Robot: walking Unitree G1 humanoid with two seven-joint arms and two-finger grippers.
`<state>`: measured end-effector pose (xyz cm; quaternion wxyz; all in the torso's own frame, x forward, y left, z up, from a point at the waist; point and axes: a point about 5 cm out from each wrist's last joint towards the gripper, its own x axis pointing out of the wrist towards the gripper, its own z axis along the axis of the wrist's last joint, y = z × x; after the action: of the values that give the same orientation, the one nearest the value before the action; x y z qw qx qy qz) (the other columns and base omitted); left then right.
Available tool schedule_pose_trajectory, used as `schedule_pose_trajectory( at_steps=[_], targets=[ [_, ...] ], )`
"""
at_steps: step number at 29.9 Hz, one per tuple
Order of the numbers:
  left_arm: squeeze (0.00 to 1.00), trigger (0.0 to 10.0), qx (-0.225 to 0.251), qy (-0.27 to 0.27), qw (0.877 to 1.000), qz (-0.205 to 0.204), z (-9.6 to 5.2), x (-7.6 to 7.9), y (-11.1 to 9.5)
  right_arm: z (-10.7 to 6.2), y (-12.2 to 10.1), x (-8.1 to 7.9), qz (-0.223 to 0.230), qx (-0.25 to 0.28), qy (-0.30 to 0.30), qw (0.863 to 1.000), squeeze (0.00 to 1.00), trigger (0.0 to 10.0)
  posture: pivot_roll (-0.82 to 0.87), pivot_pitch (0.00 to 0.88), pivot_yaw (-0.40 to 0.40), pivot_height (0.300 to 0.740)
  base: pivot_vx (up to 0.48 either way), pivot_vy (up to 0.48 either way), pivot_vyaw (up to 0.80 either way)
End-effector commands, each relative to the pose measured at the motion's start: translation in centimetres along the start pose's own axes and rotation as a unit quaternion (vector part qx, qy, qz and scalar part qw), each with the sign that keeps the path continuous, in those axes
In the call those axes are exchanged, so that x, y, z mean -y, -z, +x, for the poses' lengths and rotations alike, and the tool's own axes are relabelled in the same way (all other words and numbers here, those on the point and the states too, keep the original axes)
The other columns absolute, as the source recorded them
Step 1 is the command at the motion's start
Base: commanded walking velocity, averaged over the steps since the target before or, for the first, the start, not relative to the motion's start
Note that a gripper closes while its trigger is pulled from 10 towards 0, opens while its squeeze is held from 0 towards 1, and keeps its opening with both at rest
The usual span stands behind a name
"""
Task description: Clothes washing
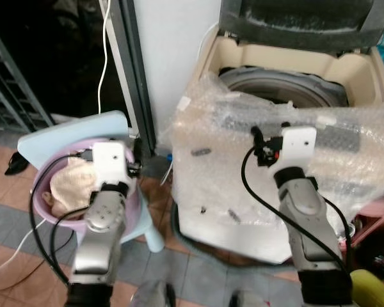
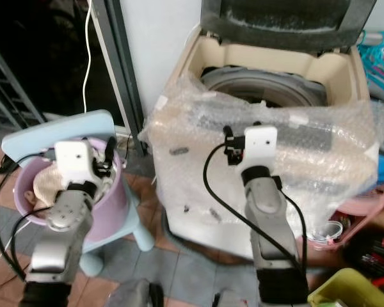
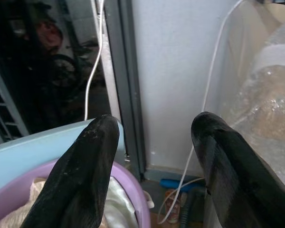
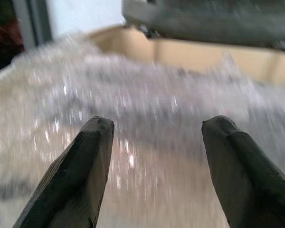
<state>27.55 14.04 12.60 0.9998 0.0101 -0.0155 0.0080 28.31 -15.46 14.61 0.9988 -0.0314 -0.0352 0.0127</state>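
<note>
Your left gripper (image 3: 152,142) spread wide and empty above the purple laundry basket (image 1: 131,211) of clothes (image 1: 70,185) on a pale blue stool (image 1: 64,134), your right gripper (image 4: 154,142) likewise parted, facing the bubble-wrapped top-load washing machine (image 1: 243,204), lid (image 1: 301,22) raised.

My right wrist view is blurred: the bubble wrap (image 4: 147,142) shows as smeared streaks, and the raised lid (image 4: 213,21) is cut off by the frame edge. In the eye views, my left arm (image 1: 102,217) covers part of the cloth (image 1: 70,182) in the purple basin (image 1: 131,214). The bubble wrap hides the washing machine (image 1: 288,83) front and control panel; its drum interior is partly hidden by the wrap too. Both my arms are cut off at the lower edge. Small dark marks (image 1: 201,152) on the wrap are too small to identify. My left fingers (image 3: 80,180) hide much of the basin.
</note>
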Motion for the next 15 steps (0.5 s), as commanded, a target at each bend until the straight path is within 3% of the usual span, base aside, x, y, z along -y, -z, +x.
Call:
schedule_pose_trajectory(
  at_steps=[1, 2, 6, 12, 15],
  targets=[
    [0.0, 10.0, -0.001, 0.003, 1.0, -0.002, 0.0, 0.5, 0.0, -0.3, 0.1, -0.2, -0.013, -0.013, 0.01, 1.0, 0.0, 10.0, -0.03, 0.039, 0.061, 0.74, 0.0, 0.48, 0.0],
    [0.0, 10.0, -0.001, 0.001, 1.0, -0.002, 0.0, 0.5, 0.0, -0.4, 0.2, -0.4, -0.025, -0.013, 0.005, 1.0, 0.0, 10.0, -0.03, 0.039, 0.061, 0.74, 0.0, 0.48, 0.0],
    [0.0, 10.0, 0.0, -0.009, 1.0, 0.0, 0.1, 0.4, 0.0, -0.4, 0.3, -1.1, 0.031, -0.016, -0.027, 0.999, 0.0, 10.0, -0.03, 0.043, 0.062, 0.74, 0.0, 0.48, 0.0],
    [0.0, 10.0, -0.004, -0.009, 1.0, -0.002, 0.0, 0.5, 0.2, -0.6, 1.1, -0.3, 0.017, -0.064, -0.008, 0.998, 0.0, 10.0, -0.03, 0.042, 0.056, 0.74, 0.0, 0.48, 0.0],
    [0.0, 10.0, 0.011, -0.009, 1.0, 0.0, 0.0, 0.5, -0.1, -0.6, 1.1, -0.3, 0.015, -0.059, -0.021, 0.998, 0.0, 10.0, -0.02, 0.042, 0.054, 0.74, 0.0, 0.48, 0.0]
  ],
)
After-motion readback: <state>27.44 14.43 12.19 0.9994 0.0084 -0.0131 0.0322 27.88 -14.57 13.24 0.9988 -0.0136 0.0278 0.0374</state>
